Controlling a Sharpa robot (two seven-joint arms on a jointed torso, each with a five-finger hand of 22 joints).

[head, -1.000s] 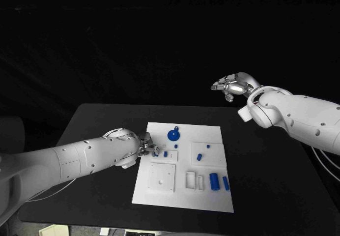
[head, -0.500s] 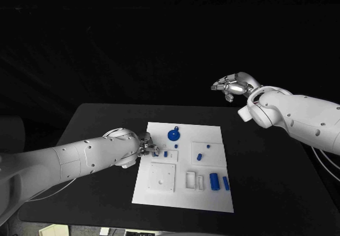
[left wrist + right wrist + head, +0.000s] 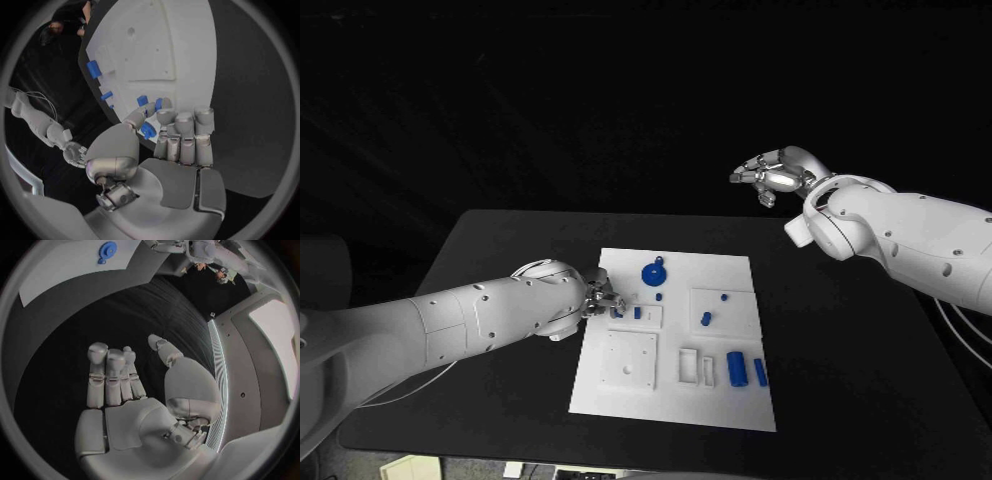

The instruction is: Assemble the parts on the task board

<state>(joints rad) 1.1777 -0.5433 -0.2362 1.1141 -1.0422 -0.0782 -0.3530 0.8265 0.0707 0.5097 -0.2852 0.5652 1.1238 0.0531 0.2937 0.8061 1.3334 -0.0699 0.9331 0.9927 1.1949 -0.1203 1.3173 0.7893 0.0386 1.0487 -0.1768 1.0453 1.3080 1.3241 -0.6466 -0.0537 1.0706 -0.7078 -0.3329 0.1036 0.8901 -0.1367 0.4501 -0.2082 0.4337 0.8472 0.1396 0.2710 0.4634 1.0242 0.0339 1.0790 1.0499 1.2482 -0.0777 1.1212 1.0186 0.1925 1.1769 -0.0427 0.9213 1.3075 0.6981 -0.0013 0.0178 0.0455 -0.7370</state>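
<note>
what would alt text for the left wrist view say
The left hand pinches a small blue part just above the white task board. Other blue parts sit on the board, which lies on a black table.

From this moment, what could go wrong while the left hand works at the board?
1. The left hand pinches a small blue part at its fingertips only; it may slip or tilt before seating.
2. Other blue pieces lie close by on the task board; the fingers might knock them.
3. The right hand hangs far off, open, so nothing steadies the board.
</note>
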